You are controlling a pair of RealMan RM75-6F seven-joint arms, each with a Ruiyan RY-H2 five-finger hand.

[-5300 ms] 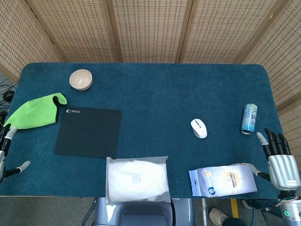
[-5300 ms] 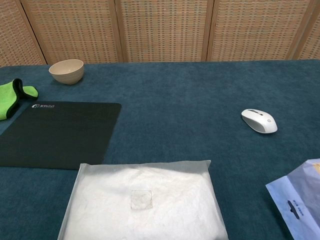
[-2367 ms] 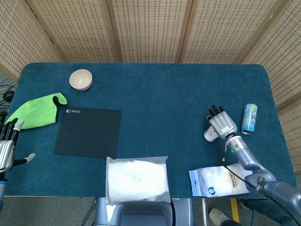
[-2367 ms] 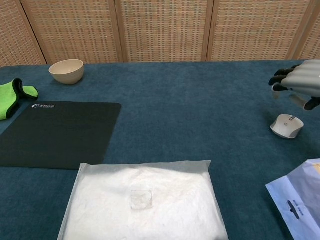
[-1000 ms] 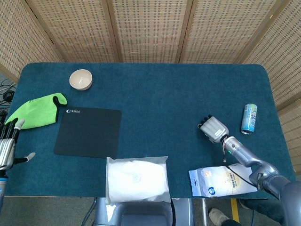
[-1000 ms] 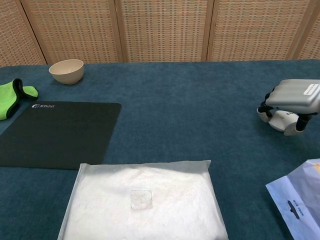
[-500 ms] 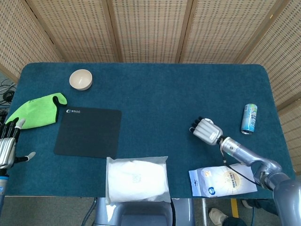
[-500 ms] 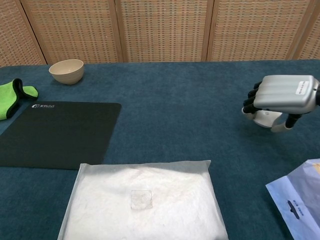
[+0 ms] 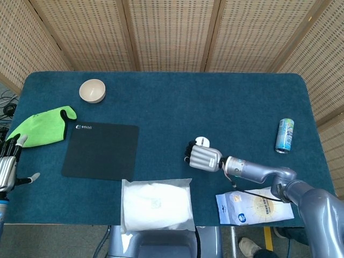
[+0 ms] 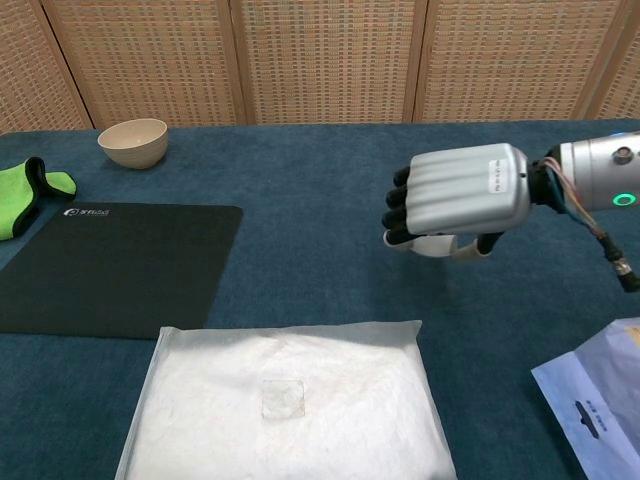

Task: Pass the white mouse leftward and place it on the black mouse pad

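R robot hand (image 10: 455, 203) clasps white mouse (image 10: 430, 244) — L robot hand (image 9: 6, 166) spread, idle.

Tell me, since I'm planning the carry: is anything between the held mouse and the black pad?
Nothing visible. The right robot hand holds the white mouse, and only bare blue cloth lies leftward to the black mouse pad. The white bag sits nearer the front edge.
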